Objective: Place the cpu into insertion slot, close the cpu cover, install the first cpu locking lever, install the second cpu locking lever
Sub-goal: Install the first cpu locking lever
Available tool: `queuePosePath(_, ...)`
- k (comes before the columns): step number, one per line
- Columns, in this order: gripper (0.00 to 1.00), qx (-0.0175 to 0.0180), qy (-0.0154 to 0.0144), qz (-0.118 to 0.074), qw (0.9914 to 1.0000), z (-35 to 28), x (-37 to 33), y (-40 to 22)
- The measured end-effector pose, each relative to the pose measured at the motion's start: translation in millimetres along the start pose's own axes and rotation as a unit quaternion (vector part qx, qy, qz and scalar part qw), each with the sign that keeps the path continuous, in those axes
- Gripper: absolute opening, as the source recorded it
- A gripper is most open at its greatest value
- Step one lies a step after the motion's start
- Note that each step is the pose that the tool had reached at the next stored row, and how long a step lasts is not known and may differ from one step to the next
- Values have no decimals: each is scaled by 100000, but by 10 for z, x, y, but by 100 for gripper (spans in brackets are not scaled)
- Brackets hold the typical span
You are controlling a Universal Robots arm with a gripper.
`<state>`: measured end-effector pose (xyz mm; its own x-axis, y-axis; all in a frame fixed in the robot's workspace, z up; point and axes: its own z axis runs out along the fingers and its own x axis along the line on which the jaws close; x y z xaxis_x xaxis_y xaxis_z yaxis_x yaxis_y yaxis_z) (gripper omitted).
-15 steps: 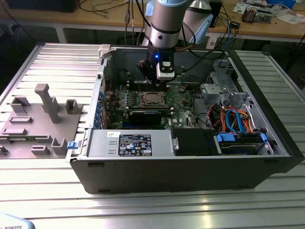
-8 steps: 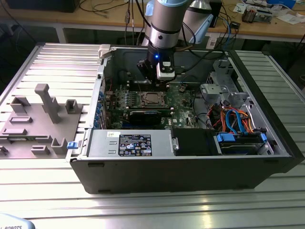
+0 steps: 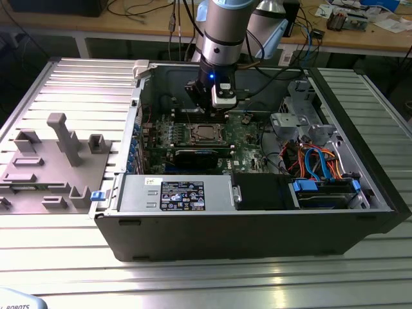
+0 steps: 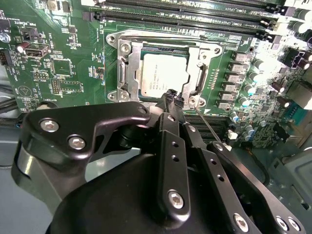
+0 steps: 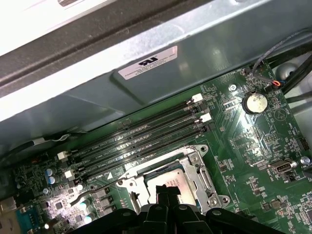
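Computer case (image 3: 257,232) stands open on the table (image 3: 193,283), with the fixture tray (image 3: 38,187) at the exterior view's left. Motherboard (image 3: 248,132) lies inside. The cpu (image 4: 163,73) sits in the insertion slot (image 4: 168,48), framed by the cpu cover (image 4: 131,68), with memory slots (image 5: 141,139) alongside.

cpu (image 4: 163,73): near edge covered by the gripper (image 4: 174,96) in the second wrist view; in the first wrist view, near half behind the gripper's black body.
insertion slot (image 4: 168,48): centre buried under the cpu and the cpu cover (image 4: 127,68).
cpu cover: near rail hidden by the gripper.
locking lever (image 4: 208,126): thin rod, both ends in view; latched or not, cannot tell.
gripper: body cut off by the picture edge in both wrist views; contact with the cpu unclear.
arm (image 3: 222,26): cut off at the exterior view's top.
grey fixture plate (image 3: 45,177): cut off at the exterior view's left.
motherboard (image 5: 253,146): cut off by edges in both wrist views.
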<state>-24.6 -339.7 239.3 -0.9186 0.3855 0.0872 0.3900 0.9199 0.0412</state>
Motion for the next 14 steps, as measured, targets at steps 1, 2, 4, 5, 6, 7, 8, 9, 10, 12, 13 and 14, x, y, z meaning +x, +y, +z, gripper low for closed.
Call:
queuePosePath(1, 11, 3, 2, -26, 100000, 0, 0, 0)
queuePosePath(2, 11, 3, 3, -53, 100000, 0, 0, 0)
queuePosePath(4, 11, 11, 5, -111, 100000, 0, 0, 0)
queuePosePath(5, 11, 15, 6, -140, 100000, 0, 0, 0)
queuePosePath(6, 11, 17, 8, -179, 100000, 0, 0, 0)
queuePosePath(7, 11, 18, 8, -211, 100000, 0, 0, 0)
queuePosePath(8, 11, 24, 9, -233, 100000, 0, 0, 0)
queuePosePath(9, 11, 25, 9, -249, 100000, 0, 0, 0)
queuePosePath(10, 11, 27, 10, -265, 100000, 0, 0, 0)
queuePosePath(12, 11, 28, 13, -299, 100000, 0, 0, 0)
queuePosePath(13, 11, 29, 12, -311, 100000, 0, 0, 0)
queuePosePath(14, 11, 32, 13, -323, 99999, 0, 0, 0)
